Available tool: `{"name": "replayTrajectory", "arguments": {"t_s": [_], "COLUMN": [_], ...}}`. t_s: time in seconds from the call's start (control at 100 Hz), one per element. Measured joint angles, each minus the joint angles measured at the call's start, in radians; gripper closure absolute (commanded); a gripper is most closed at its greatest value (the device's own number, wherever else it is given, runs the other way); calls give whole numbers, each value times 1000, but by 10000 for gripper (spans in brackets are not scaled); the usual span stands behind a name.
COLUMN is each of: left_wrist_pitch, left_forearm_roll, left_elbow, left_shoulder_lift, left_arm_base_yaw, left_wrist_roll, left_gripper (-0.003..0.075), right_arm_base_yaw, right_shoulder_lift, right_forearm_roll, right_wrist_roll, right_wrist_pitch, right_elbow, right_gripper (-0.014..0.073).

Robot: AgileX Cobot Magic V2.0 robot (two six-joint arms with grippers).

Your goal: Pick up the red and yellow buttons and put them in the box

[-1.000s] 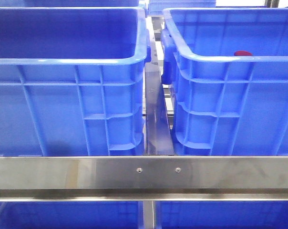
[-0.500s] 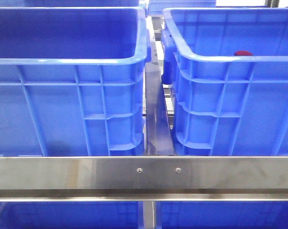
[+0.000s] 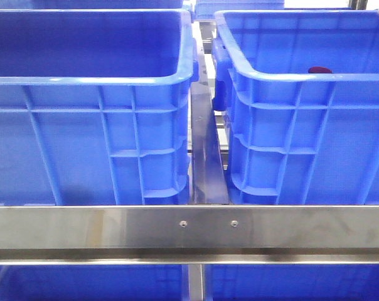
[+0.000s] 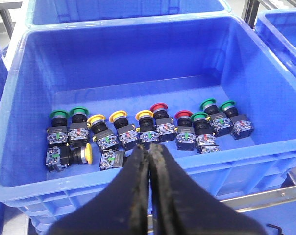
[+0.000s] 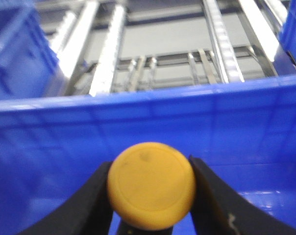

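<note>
The right gripper (image 5: 151, 196) is clamped on a yellow button (image 5: 151, 185), held over the inside of a blue box (image 5: 236, 122); metal rails (image 5: 109, 49) lie beyond its far wall. The left gripper (image 4: 149, 161) has its fingers pressed together with nothing between them, above the near rim of a blue crate (image 4: 20, 98). On that crate's floor sits a row of push-button switches (image 4: 138, 132) with green, yellow and red caps. In the front view, at 2 o'clock, a red button (image 3: 319, 69) shows just over the right-hand box's near rim.
</note>
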Motion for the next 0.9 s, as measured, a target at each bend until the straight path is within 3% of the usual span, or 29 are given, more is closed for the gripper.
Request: {"name": "replayTrajectory", "arguments": {"t_s": [0.47, 0.9], "left_wrist_pitch": [0, 0], "left_forearm_roll": [2, 0], "left_elbow": [0, 0], "left_shoulder_lift": [0, 0], "left_arm_base_yaw": [0, 0], "left_wrist_roll": [0, 0], "left_gripper": [739, 739], "right_arm_base_yaw": [-85, -85], "right_shoulder_lift": [432, 554], "right_forearm_roll": [2, 2], "right_wrist_roll": [-31, -52], "right_wrist_pitch": [21, 61], "right_elbow": [-230, -300], "right_gripper": [410, 410]}}
